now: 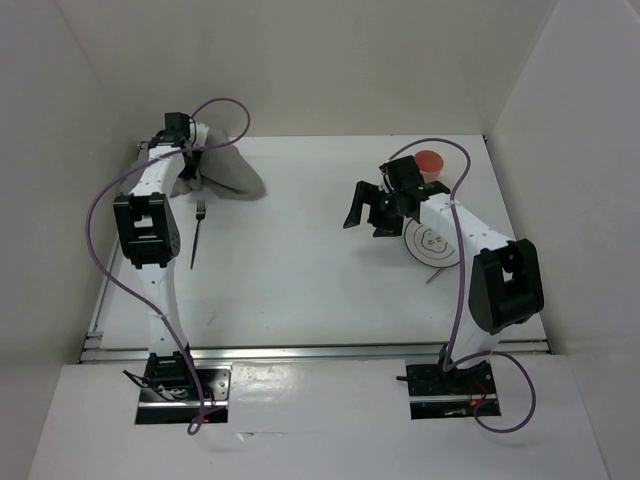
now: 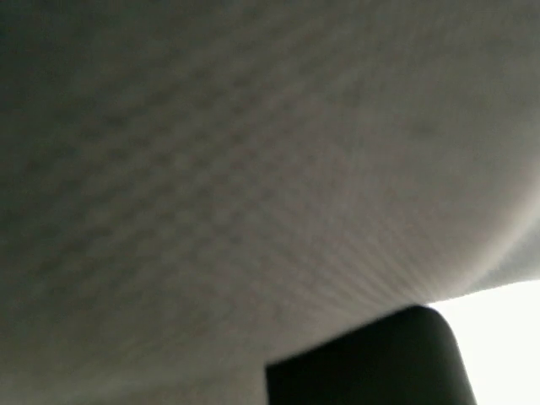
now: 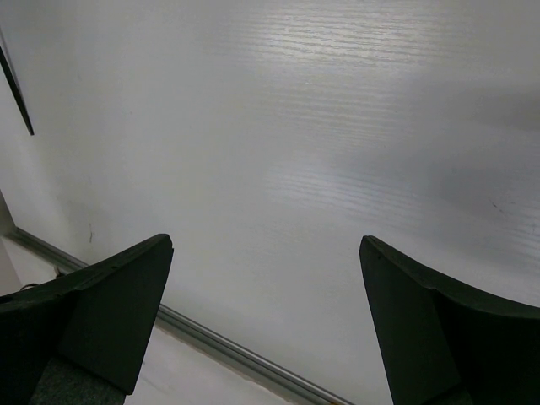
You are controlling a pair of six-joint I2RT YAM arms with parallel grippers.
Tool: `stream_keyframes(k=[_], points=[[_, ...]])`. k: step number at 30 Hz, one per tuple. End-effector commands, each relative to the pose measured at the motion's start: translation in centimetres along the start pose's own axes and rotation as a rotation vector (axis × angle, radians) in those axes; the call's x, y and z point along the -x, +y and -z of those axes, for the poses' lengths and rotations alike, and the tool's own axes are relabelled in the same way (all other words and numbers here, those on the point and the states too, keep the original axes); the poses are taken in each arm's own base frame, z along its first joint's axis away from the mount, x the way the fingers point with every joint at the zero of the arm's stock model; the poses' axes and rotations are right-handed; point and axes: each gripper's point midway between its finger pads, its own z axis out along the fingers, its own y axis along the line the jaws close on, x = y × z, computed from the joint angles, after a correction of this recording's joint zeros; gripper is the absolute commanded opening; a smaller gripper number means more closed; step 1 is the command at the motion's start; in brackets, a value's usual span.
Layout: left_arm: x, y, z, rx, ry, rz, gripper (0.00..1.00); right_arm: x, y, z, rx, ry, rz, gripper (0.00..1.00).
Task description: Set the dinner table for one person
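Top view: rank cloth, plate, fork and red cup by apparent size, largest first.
1. Cloth, partly behind the left arm.
2. Plate, partly under the right arm.
3. Fork: about as long as the plate is wide, but far thinner.
4. Red cup.

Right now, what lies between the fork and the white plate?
Top view: only bare table between fork and plate, with the right fingers hovering open near the plate.

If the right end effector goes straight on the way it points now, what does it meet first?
Probably the bare table: the right end effector is open and tilted down at it, nothing between. The fork lies off to the side. Depth is hard to judge.
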Motion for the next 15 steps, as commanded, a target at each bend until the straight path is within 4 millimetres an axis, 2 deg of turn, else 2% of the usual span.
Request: stream_keyframes(k=[1,2,3,4,5,6,7,8,9,10,12,13,14,15], points=[[4.3,2.3,2.7,0.082,-0.148,-0.016,0.0,1.4,1.5,-0.1,0.03,-0.051,0.034,1.0],[5.1,1.7,3.4,0.072,-0.167,-0.055,0.0,1.4,1.5,-0.1,0.03,-0.051,0.034,1.0],[5.5,0.3,3.9,0.057,-0.173,-0.104,0.0,0.5,1.9,-0.5,0.028,-0.035,0.064,1.0],[5.9,0.5,4.7,0.095,-0.178,-0.163,0.0,0.3,2.5,-0.6,0.038,-0.035,0.094,1.0],[7.3,0.7,7.1,0.121,-0.222,-0.189,0.0,0.0,2.7,-0.7,0.032,-0.035,0.105,1.0],[8.4,-0.6,8.3,0.12,-0.265,-0.224,0.0,-0.2,4.0,-1.1,0.054,-0.05,0.153,1.0],[9.3,-0.7,9.9,0.131,-0.3,-0.257,0.0,-0.6,4.2,-1.4,0.048,-0.055,0.187,1.0],[10.8,-0.2,13.4,0.152,-0.365,-0.259,0.0,-0.7,4.8,-1.6,0.051,-0.066,0.215,1.0],[11.8,-1.0,15.0,0.137,-0.404,-0.268,0.0,-0.4,5.2,-2.1,0.047,-0.091,0.231,1.0],[12.4,-0.8,16.9,0.144,-0.423,-0.294,0.0,-0.5,6.1,-2.3,0.059,-0.104,0.262,1.0],[13.4,-1.1,19.8,0.147,-0.456,-0.325,0.0,-0.5,6.4,-2.7,0.07,-0.126,0.273,1.0],[14.1,-0.5,22.2,0.174,-0.488,-0.339,0.0,-0.3,7.0,-2.7,0.096,-0.156,0.287,1.0],[14.0,-1.2,23.1,0.164,-0.491,-0.362,0.0,-0.3,7.2,-2.8,0.109,-0.16,0.29,1.0],[14.5,-0.6,24.6,0.18,-0.518,-0.362,0.0,0.0,7.5,-2.5,0.122,-0.179,0.294,1.0]])
